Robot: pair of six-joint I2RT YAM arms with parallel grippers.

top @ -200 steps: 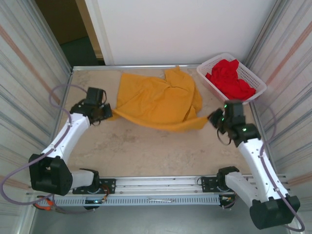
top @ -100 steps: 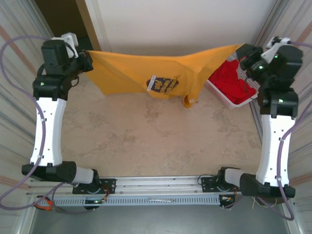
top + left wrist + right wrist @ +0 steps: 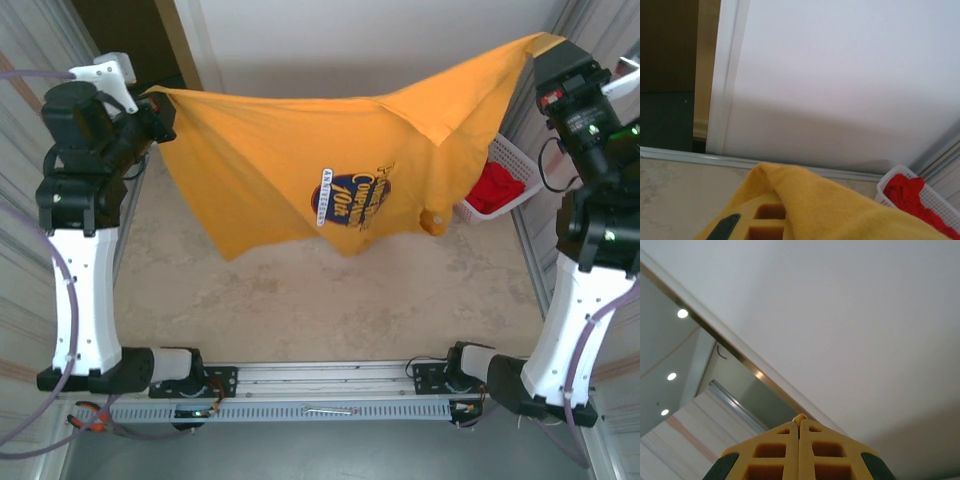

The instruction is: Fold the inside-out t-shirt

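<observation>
t-shirt hangs higher and wider than before.

Red garment in a white basket at the table's far-right corner

Bright, even light; soft shadows; wrist views slightly blurry

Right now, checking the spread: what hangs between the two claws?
The yellow t-shirt, stretched in the air from left claw to right claw, per the top view.
</observation>
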